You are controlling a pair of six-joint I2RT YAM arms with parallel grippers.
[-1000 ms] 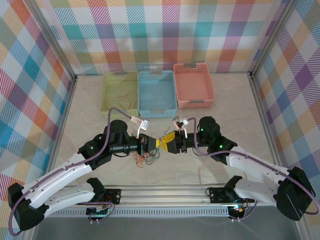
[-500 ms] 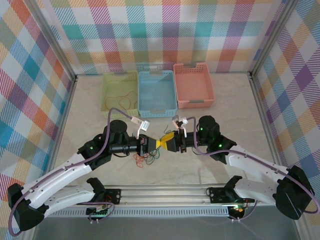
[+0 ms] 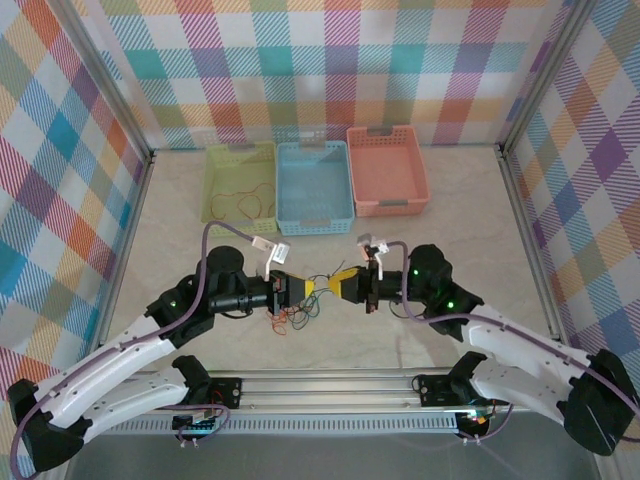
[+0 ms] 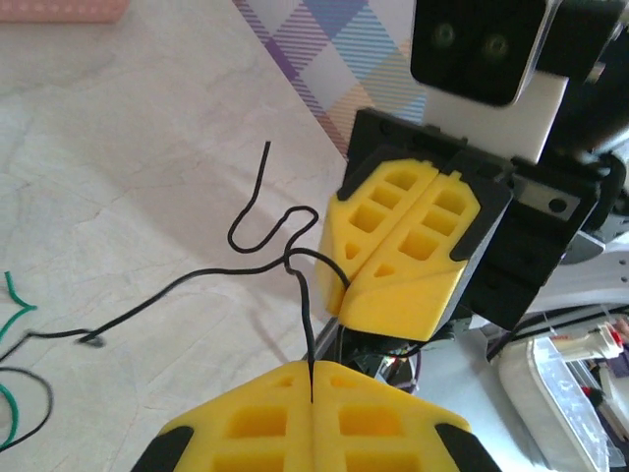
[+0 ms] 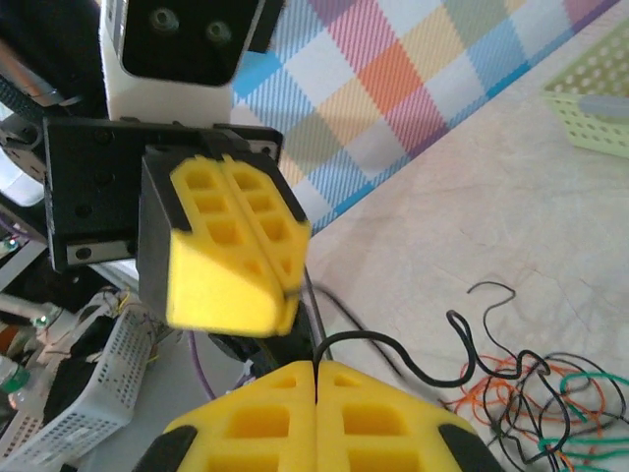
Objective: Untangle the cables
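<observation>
A thin black cable (image 4: 295, 258) is stretched between my two grippers. In the left wrist view my left gripper (image 4: 313, 366) is shut on one stretch of it, the yellow fingers meeting around the wire. In the right wrist view my right gripper (image 5: 315, 366) is shut on another stretch of the black cable (image 5: 378, 337). From above, the left gripper (image 3: 303, 288) and right gripper (image 3: 340, 287) face each other a small gap apart. The remaining cables (image 3: 293, 316), orange, green and black, lie in a tangle (image 5: 536, 393) on the table just below the grippers.
Three baskets stand at the back: a yellow-green basket (image 3: 215, 185) with an orange wire in it, a blue basket (image 3: 314, 185) and a pink basket (image 3: 387, 170). A metal rail (image 3: 320, 385) runs along the near edge. Checked walls close in three sides.
My right gripper has shut on the black cable. Both grippers have drawn a little apart, the left one to the left and the right one to the right.
</observation>
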